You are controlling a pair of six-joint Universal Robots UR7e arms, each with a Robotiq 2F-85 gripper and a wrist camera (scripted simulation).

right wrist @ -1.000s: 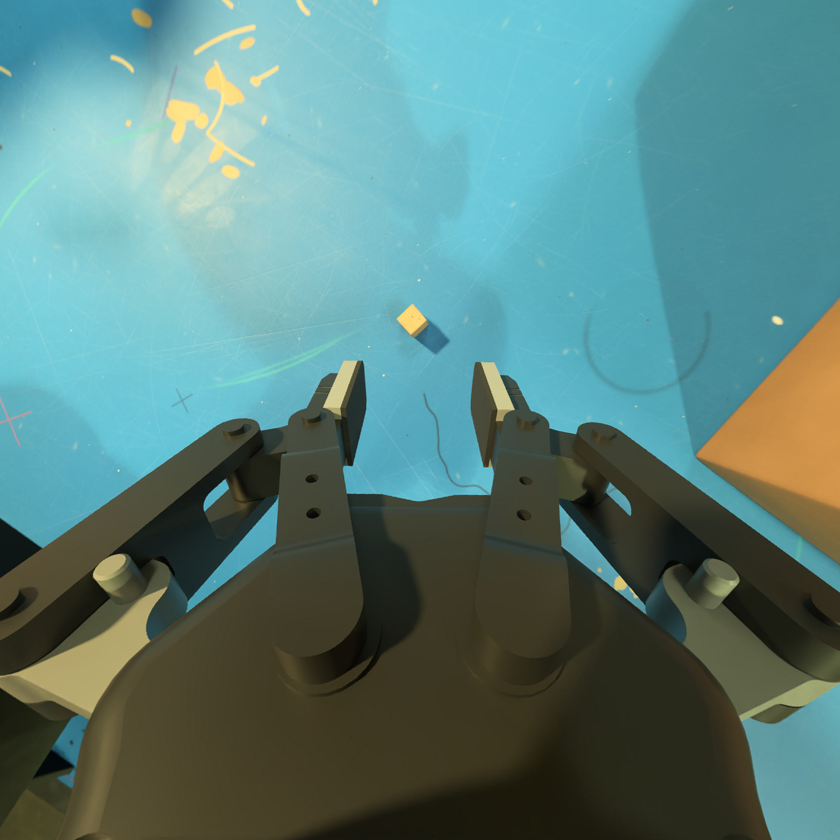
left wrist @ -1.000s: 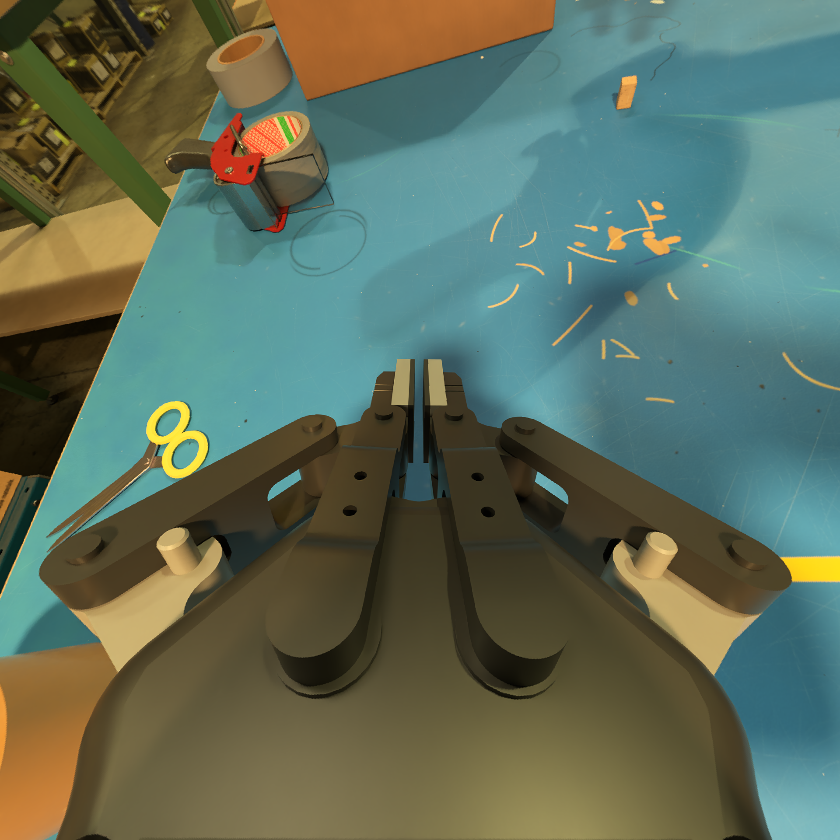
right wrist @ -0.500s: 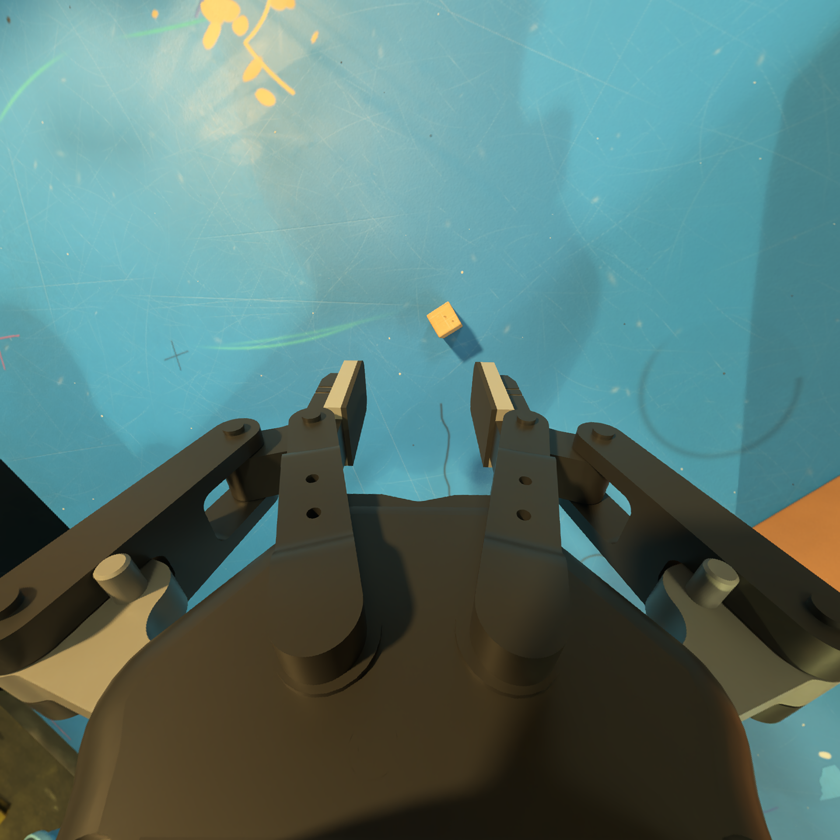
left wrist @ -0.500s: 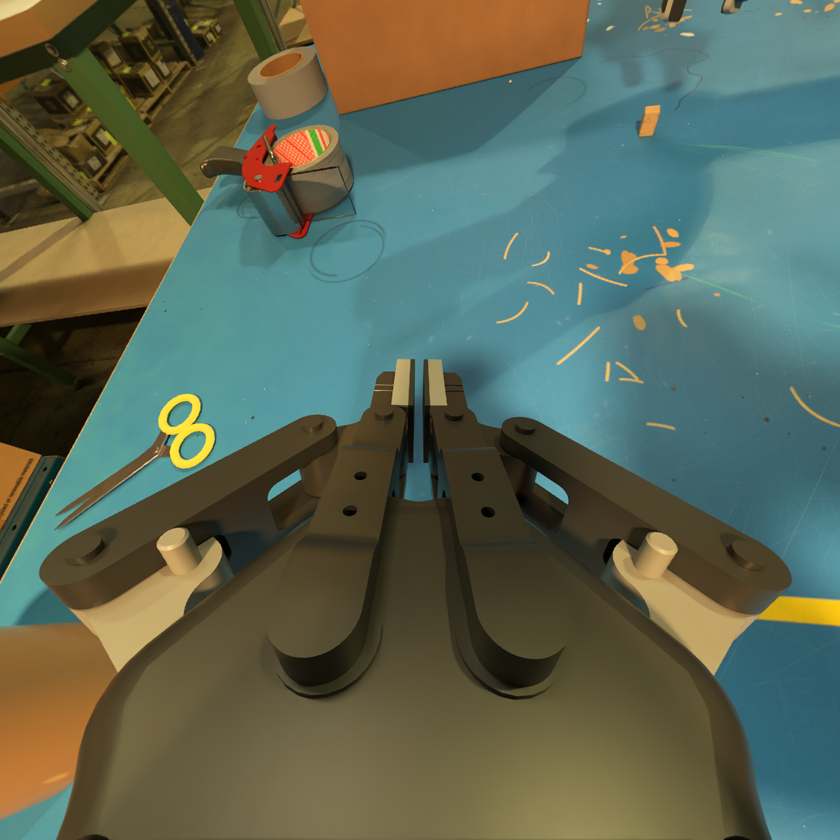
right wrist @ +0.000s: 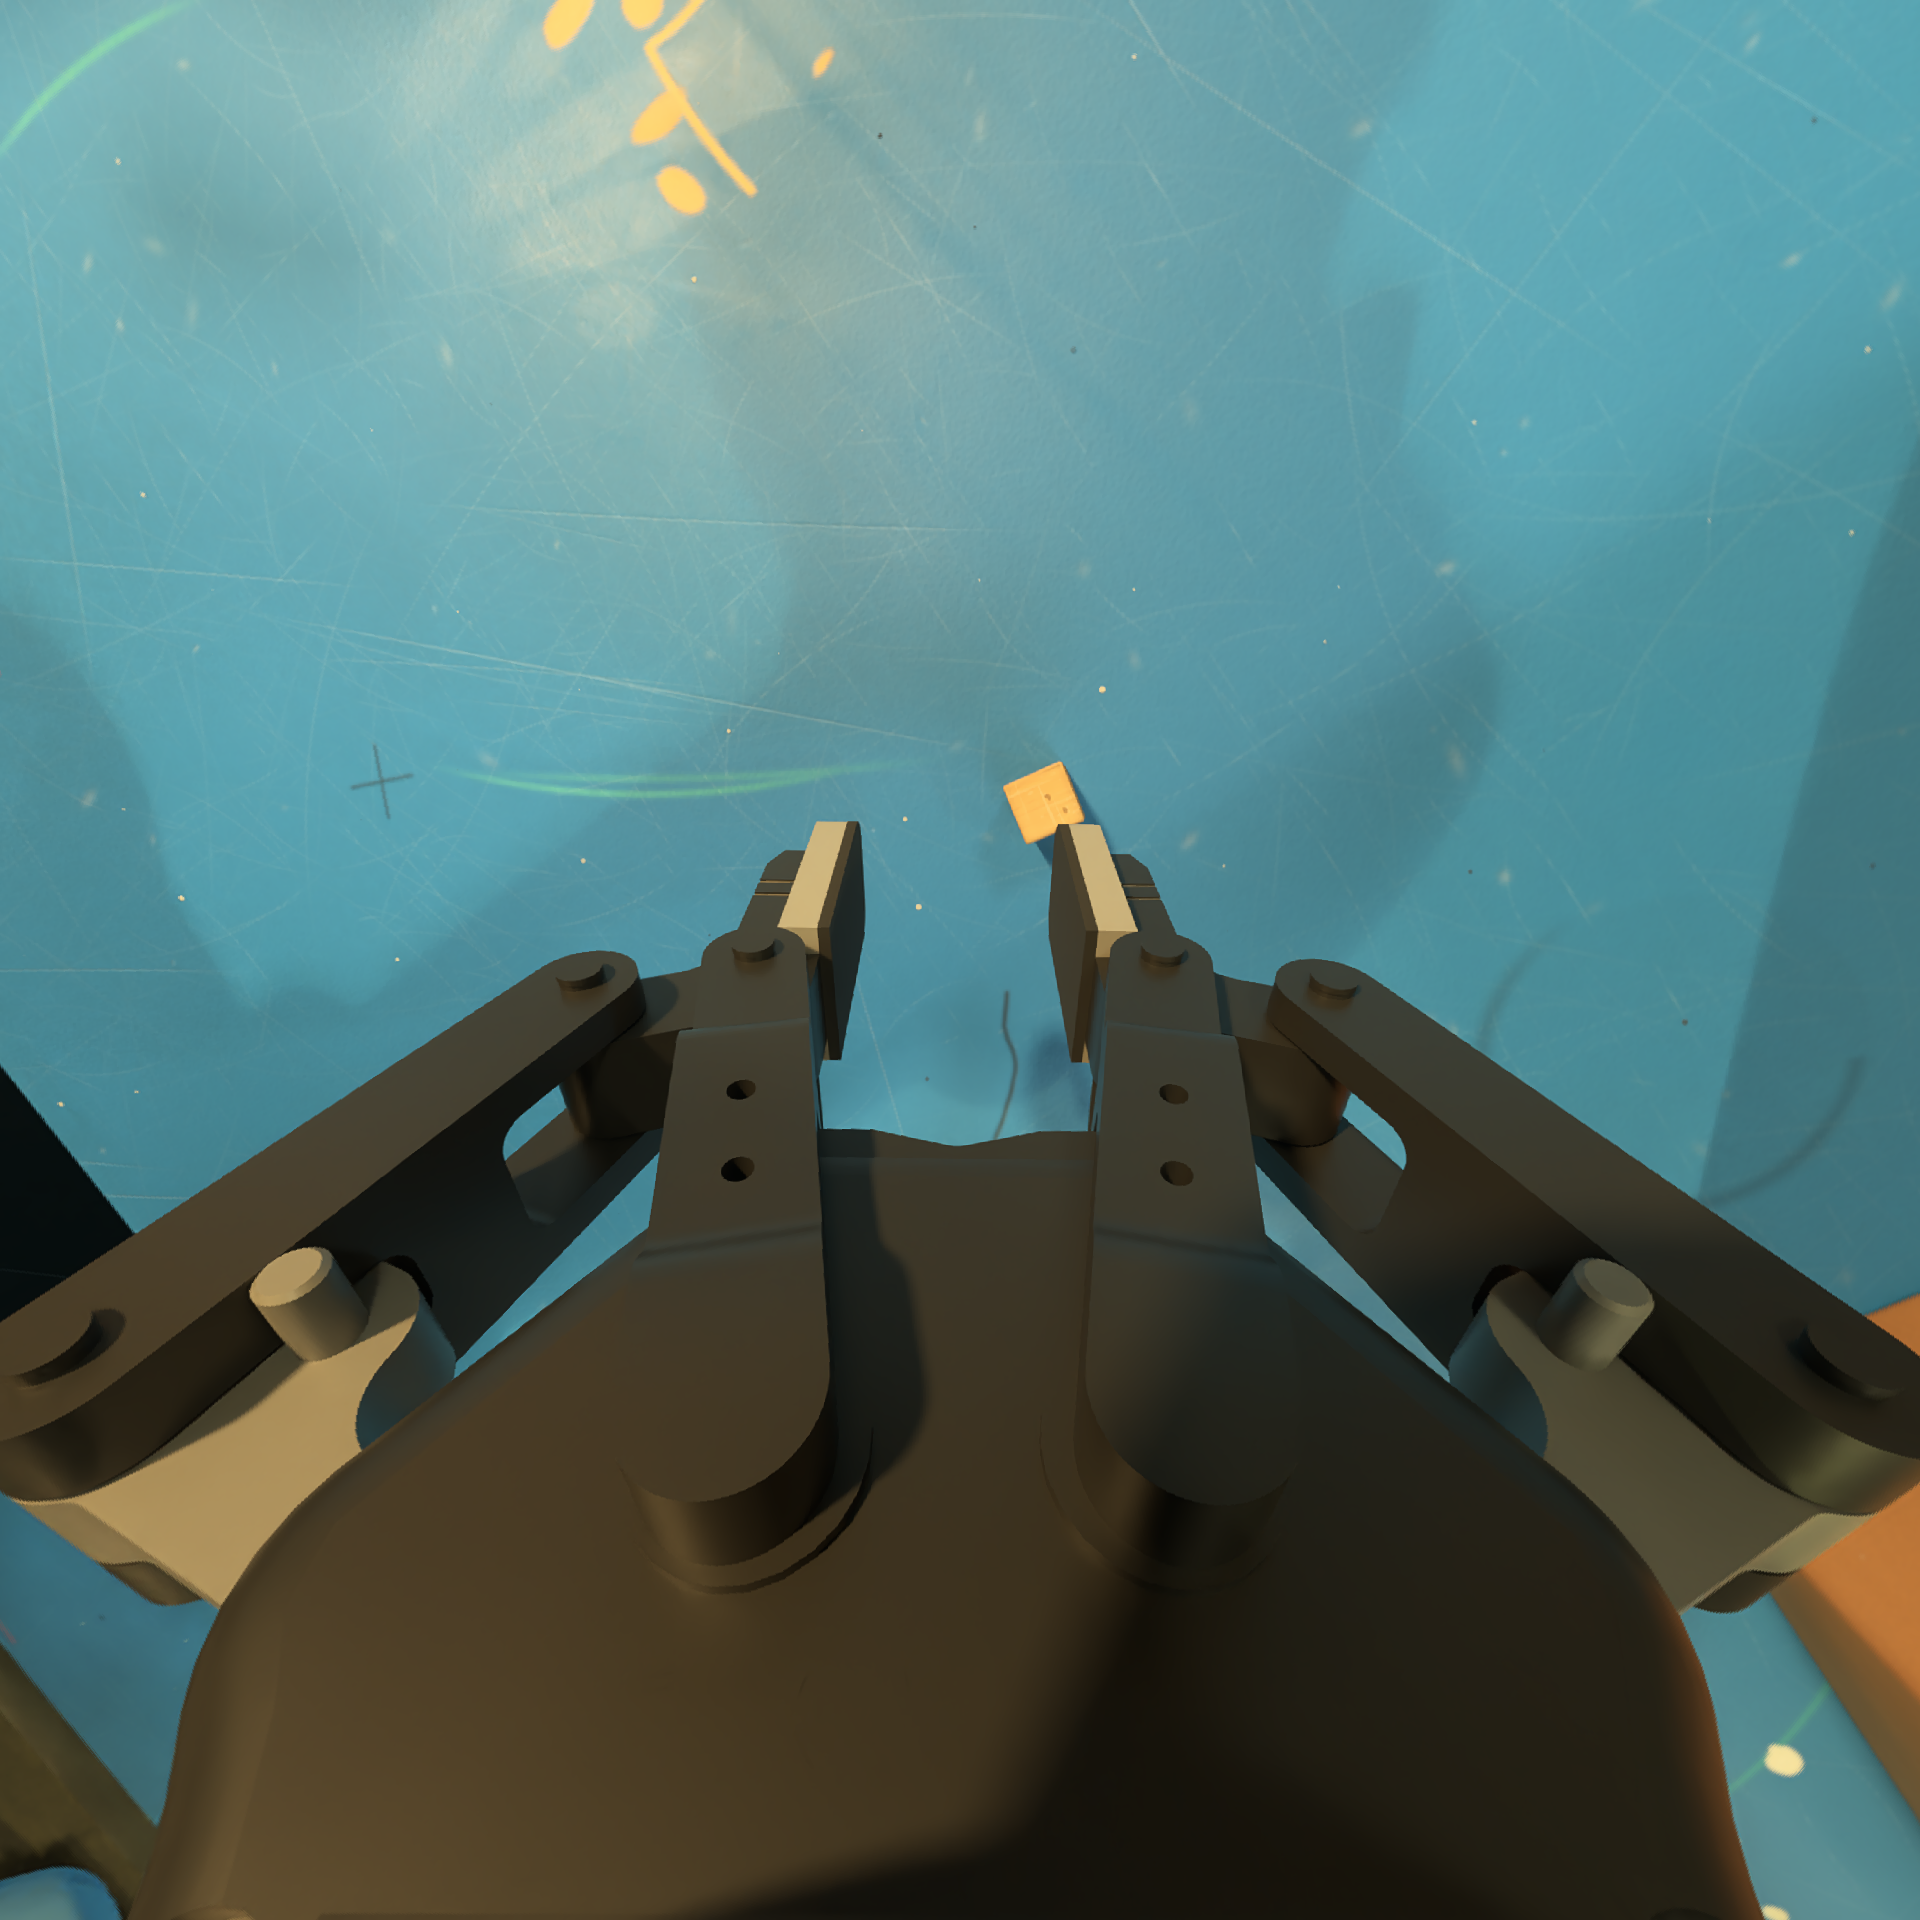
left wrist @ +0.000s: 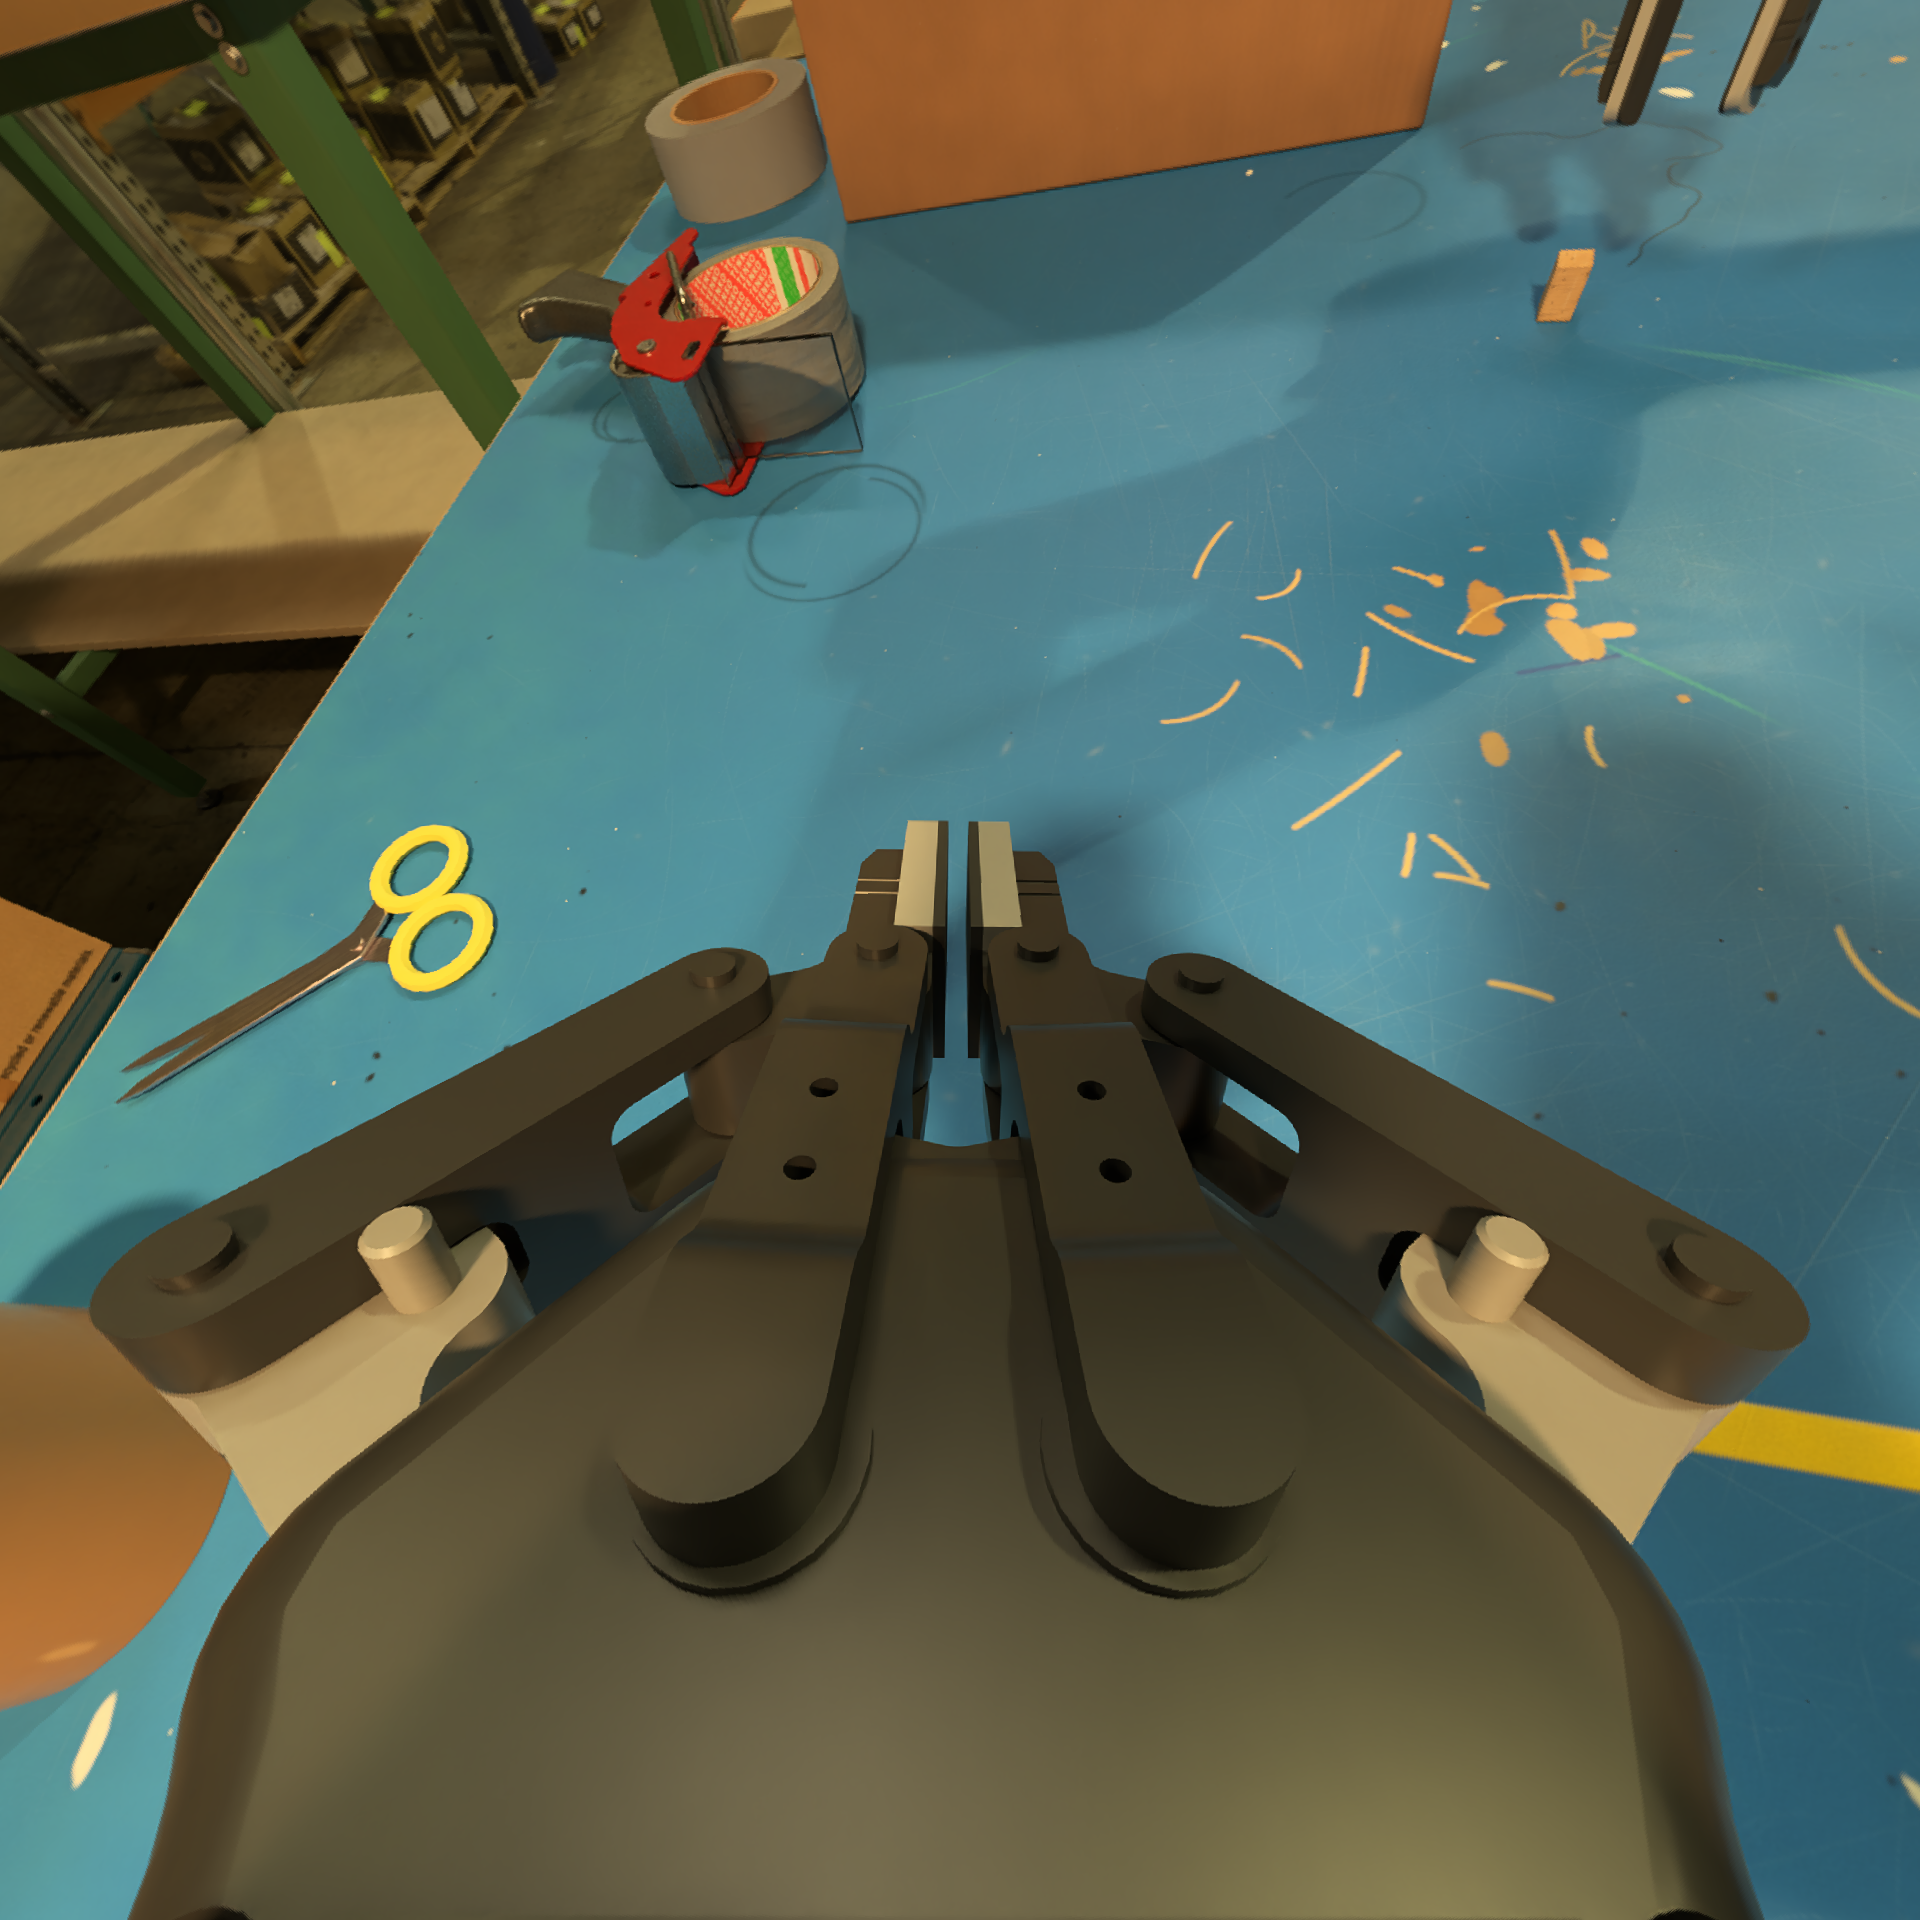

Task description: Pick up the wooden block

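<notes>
Since the block (right wrist: 1042, 800) sits just past the right pincer's (right wrist: 956, 862) right tip, descending could knock it aside. That pincer gapes wide, empty; the left pincer (left wrist: 957, 868) is nearly closed, empty.

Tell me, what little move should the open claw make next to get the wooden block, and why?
Probably slide a little to its right. The wooden block stands on the blue table, just past the right gripper's right fingertip, not centred in the gap, so lowering now might bump it.

You see a blue table (left wrist: 1039, 675) streaked with orange paint (left wrist: 1496, 613) — far right a tan block (left wrist: 1564, 286); left, yellow-handled scissors (left wrist: 431, 909); far left, grey tape (left wrist: 738, 140) and a red dispenser (left wrist: 665, 322).
</notes>
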